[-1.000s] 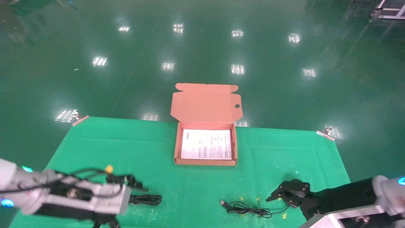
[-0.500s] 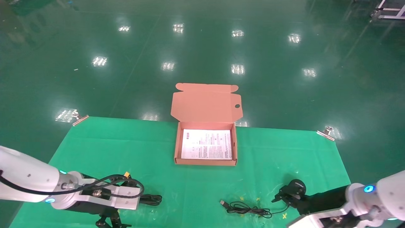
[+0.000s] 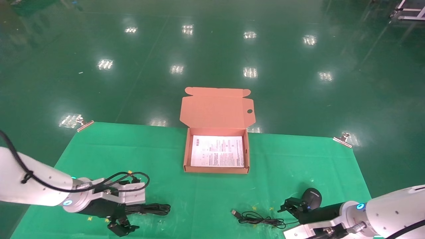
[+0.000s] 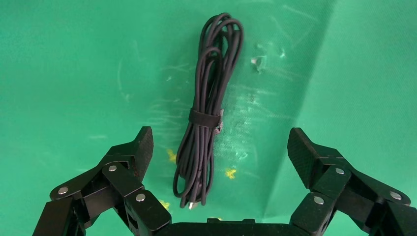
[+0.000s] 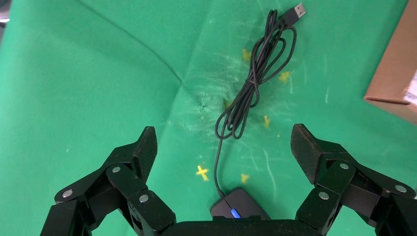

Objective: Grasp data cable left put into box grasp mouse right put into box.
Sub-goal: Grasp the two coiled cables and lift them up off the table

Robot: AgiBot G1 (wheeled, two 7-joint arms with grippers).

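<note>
1. Here, your left gripper (image 4: 220, 147) hangs low over the near left part of the green cloth (image 3: 99, 149), its fingers (image 4: 140, 147) spread wide and holding nothing.
2. You can see the cable (image 4: 206, 118) on the cloth between those fingers: a long, narrow bundle of thin black loops, cinched by a dark strap around its middle. A plug end shows at the end nearer the gripper. In the head view the cable (image 3: 152, 208) lies lengthwise just beside the left gripper (image 3: 121, 227), on the side toward the middle of the cloth.
3. Your right gripper (image 5: 223, 147) is also spread open and empty, low over the near right part of the cloth.
4. The mouse (image 5: 239, 210) sits close under the right wrist, black and oval, with a small blue light. Its thin cord runs away from it into a loose coil that ends in a USB plug (image 5: 299, 10).
5. The box (image 3: 216, 170) stands open at the middle of the cloth, well apart from both grippers. It is salmon-orange, its lid is raised behind it, and a white printed sheet (image 3: 217, 151) lines its bottom.
</note>
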